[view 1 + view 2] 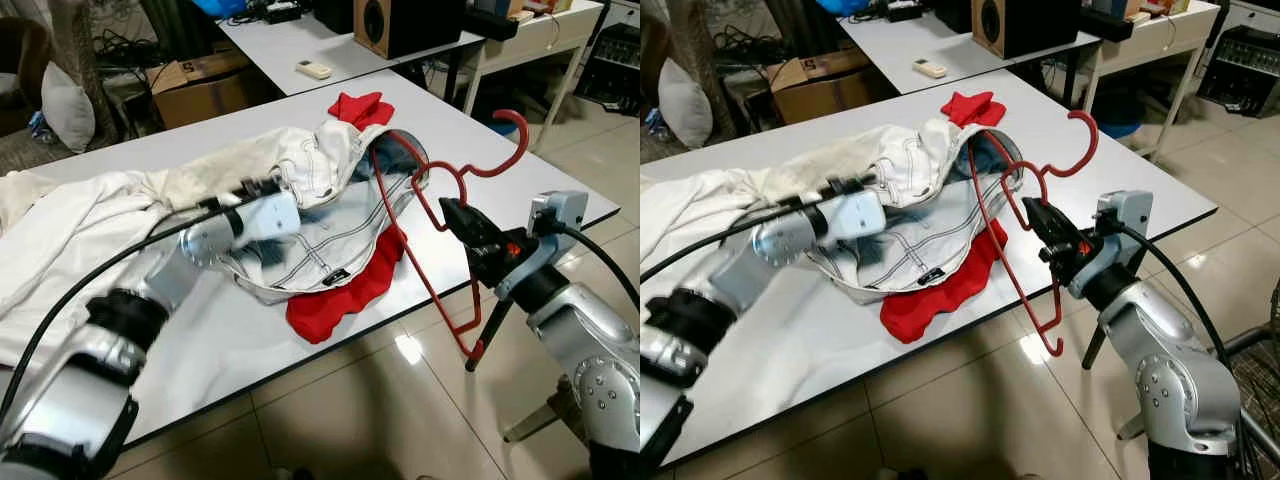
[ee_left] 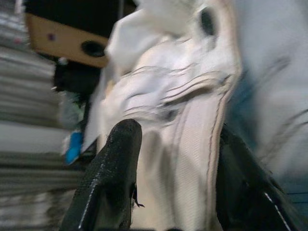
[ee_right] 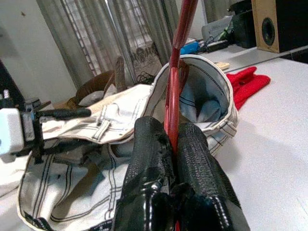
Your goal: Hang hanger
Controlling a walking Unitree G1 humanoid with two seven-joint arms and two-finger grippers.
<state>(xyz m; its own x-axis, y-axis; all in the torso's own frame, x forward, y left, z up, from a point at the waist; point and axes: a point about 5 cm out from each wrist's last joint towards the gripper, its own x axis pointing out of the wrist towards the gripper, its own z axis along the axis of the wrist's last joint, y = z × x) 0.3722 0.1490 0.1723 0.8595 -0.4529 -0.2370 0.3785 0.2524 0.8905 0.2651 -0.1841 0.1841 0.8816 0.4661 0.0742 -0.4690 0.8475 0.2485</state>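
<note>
A red wire hanger (image 1: 432,272) hangs tilted over the front right edge of the white table (image 1: 520,190). My right gripper (image 1: 452,214) is shut on its sloping bar, which is pinched between the pads (image 3: 192,144). The hanger's far shoulder reaches into the open waist of a white garment with dark stitching (image 1: 320,230), and its hook (image 1: 515,125) points up and to the right. My left gripper (image 1: 272,184) is open around the garment's waistband (image 2: 185,154), not gripping it. A red cloth (image 1: 340,300) lies under the garment.
More white fabric (image 1: 70,230) is heaped on the table's left side. Behind it stand a second table with a remote (image 1: 315,69) and a wooden speaker (image 1: 395,25), and a cardboard box (image 1: 200,85) on the floor. Tiled floor (image 1: 400,400) lies in front.
</note>
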